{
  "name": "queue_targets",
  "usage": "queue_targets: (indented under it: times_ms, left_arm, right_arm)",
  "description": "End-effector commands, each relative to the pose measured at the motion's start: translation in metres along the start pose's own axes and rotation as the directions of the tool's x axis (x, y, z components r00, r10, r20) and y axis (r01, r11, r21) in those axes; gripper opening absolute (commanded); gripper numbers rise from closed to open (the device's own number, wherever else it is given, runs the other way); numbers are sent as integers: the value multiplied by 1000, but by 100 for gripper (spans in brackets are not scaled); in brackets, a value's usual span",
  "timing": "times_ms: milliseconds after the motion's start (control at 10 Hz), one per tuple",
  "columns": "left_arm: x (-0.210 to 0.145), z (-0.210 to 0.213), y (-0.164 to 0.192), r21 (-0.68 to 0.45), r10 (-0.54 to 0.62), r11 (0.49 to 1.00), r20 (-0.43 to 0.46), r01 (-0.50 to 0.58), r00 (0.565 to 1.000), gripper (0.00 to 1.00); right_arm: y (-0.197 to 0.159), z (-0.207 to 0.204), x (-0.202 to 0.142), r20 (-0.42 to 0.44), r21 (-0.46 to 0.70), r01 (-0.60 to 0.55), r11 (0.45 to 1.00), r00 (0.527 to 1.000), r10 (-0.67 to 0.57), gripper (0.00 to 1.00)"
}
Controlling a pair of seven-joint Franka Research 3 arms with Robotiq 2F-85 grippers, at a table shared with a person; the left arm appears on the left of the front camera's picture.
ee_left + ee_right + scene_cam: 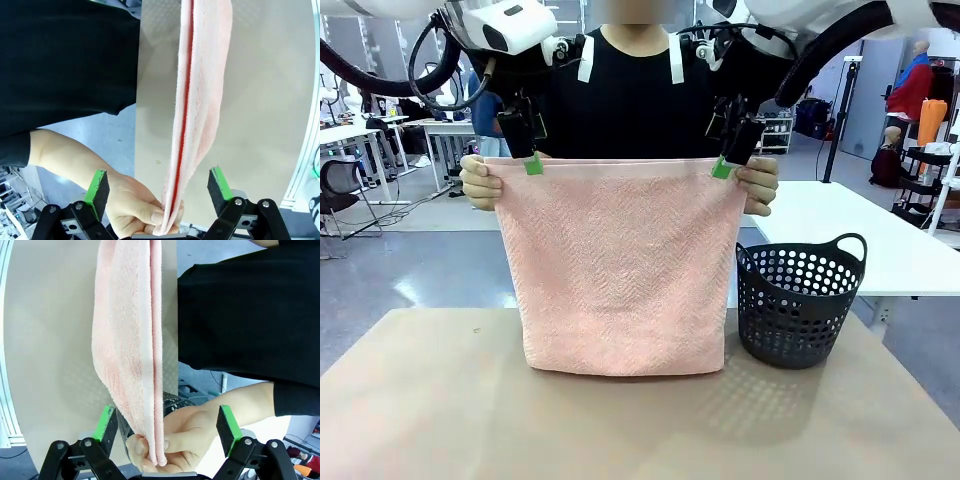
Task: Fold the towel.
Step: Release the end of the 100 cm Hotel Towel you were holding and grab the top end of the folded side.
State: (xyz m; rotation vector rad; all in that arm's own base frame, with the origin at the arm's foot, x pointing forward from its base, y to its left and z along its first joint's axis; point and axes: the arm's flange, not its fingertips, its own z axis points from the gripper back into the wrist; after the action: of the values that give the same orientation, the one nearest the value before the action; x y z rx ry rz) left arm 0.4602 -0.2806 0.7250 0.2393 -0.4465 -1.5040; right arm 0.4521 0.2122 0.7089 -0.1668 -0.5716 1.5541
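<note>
A: Where's the towel?
B: The towel (620, 270) hangs upright over the far side of the table (420, 400), held by a person. One hand (480, 181) pinches a top corner, the other hand (758, 185) the opposite corner. It looks doubled, two layers seen from above. The bottom edge is down at the tabletop; touching or not, can't tell.
A: And the left gripper?
B: The left gripper (530, 160) is at the top corner on the robot's left, jaws apart, straddling the edge. Left wrist view: towel (200, 75) runs down between the green pads (97, 190), a gap on both sides, nothing clamped. The person's hand (132, 207) sits between the pads too, close to one.
A: Right?
B: The right gripper (725, 165) is at the other corner, jaws wide apart around the towel (127, 340) and the pinching hand (195, 435), no pad on cloth.
A: Anything else?
B: A basket (798, 305) on the table, just beside the towel, robot's right side.
</note>
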Motion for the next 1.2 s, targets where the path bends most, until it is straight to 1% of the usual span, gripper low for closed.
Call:
queue_targets:
  times_ms: [0, 100, 300, 500, 600, 700, 900, 1000, 1100]
  left_arm:
    - [-1, 5, 6, -36, -3, 999, 11, 4, 1000, 100]
    - [0, 0, 10, -48, 3, 999, 11, -2, 1000, 100]
    - [-2, -25, 18, -113, 20, 993, -20, -22, 1000, 100]
    - [-8, -45, 17, -179, 39, 983, -15, -41, 999, 100]
    - [-11, -50, 16, -195, 37, 980, -23, -41, 999, 100]
    - [-11, -53, 13, -213, 36, 976, -1, -35, 999, 100]
    - [-12, -58, 9, -261, 38, 965, -10, -39, 999, 100]
    - [-13, -58, 8, -266, 31, 964, -10, -33, 999, 70]
    - [-13, -58, 6, -266, 7, 964, -18, -12, 1000, 40]
  right_arm:
    - [-4, 1, 5, -32, 12, 9, 1000, 999, -8, 100]
    - [-5, -4, 6, -46, 27, 10, 1000, 999, -8, 100]
    - [-8, -25, 11, -88, 44, 19, 999, 996, -15, 100]
    - [-12, -44, 12, -104, 76, 37, 996, 994, -29, 100]
    - [-12, -49, 13, -122, 92, 34, 995, 992, -23, 100]
    - [-12, -55, 13, -138, 111, 35, 993, 990, -19, 100]
    - [-12, -61, 15, -160, 143, 51, 988, 987, -27, 100]
    - [-14, -64, 15, -167, 150, 57, 987, 985, -32, 79]
    - [-16, -65, 15, -160, 144, 80, 986, 985, -56, 40]
